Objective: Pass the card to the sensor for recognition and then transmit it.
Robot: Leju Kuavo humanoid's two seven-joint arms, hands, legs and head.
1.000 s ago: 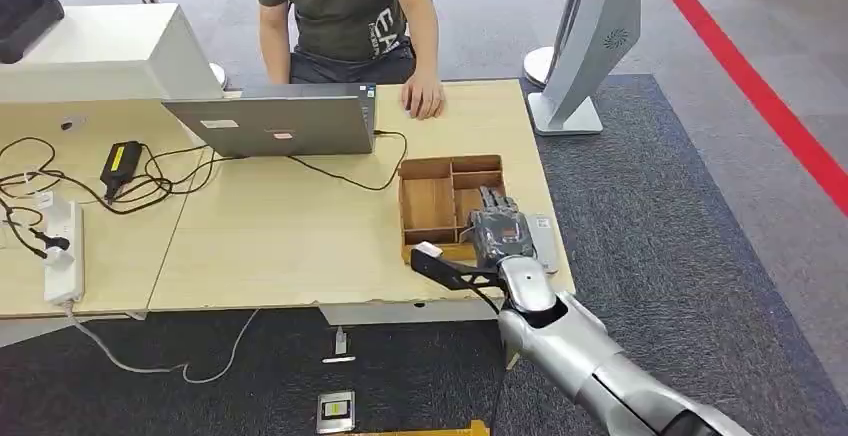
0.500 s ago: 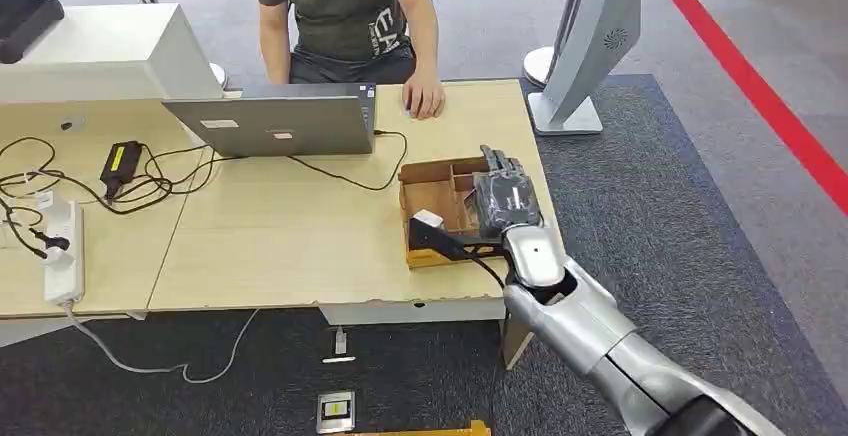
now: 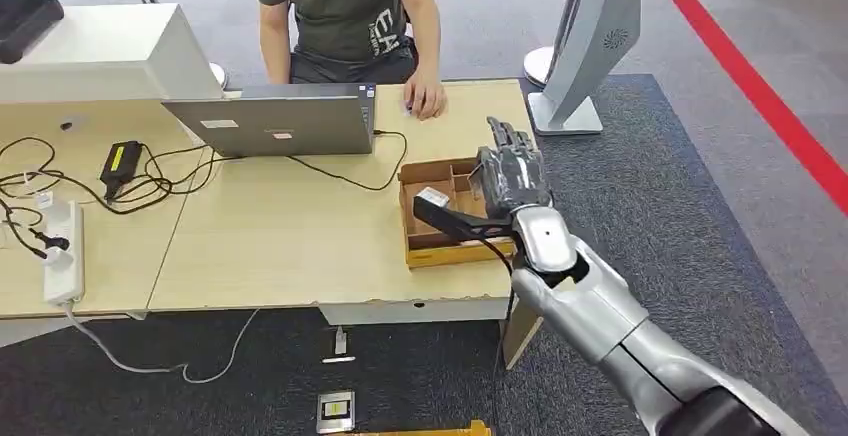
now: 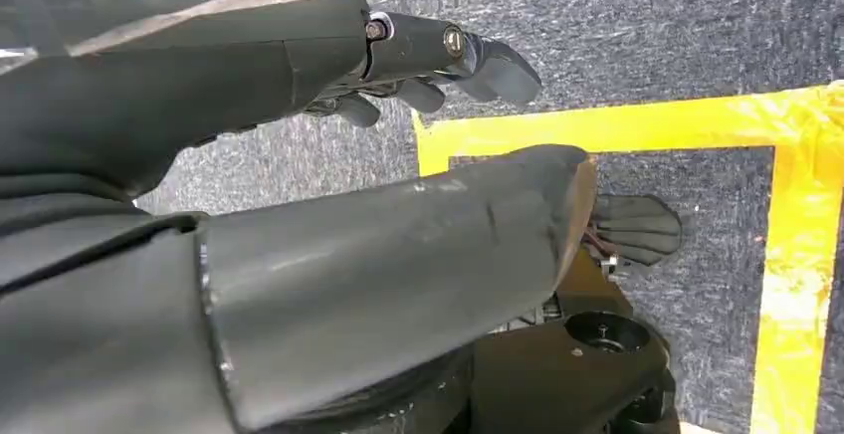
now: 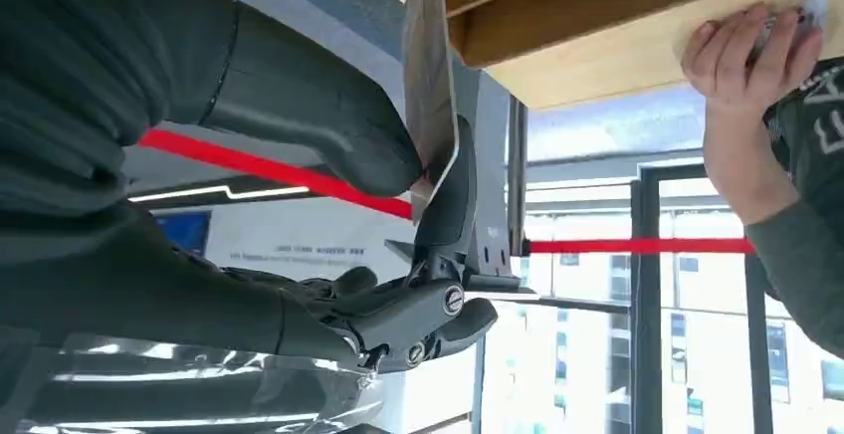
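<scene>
My right hand (image 3: 510, 178) hangs upright over the wooden compartment tray (image 3: 430, 244) at the table's right end. In the right wrist view its thumb and a dark finger (image 5: 450, 195) pinch a thin grey card (image 5: 430, 66), seen edge-on, below the tray's underside (image 5: 557, 6). The card's edge shows at the left side of the hand in the head view. My left hand (image 4: 348, 205) hangs over dark carpet with yellow tape, its fingers apart and nothing in them.
A person sits behind the open laptop (image 3: 275, 124), one hand (image 3: 425, 102) resting on the table near the tray. Cables, a power brick (image 3: 120, 164) and a power strip (image 3: 62, 251) lie at the left. A grey pedestal (image 3: 585, 46) stands past the table's right end.
My right hand has risen from the tray's near edge and moved farther over the tray, toward the person, turning upright with the card in it.
</scene>
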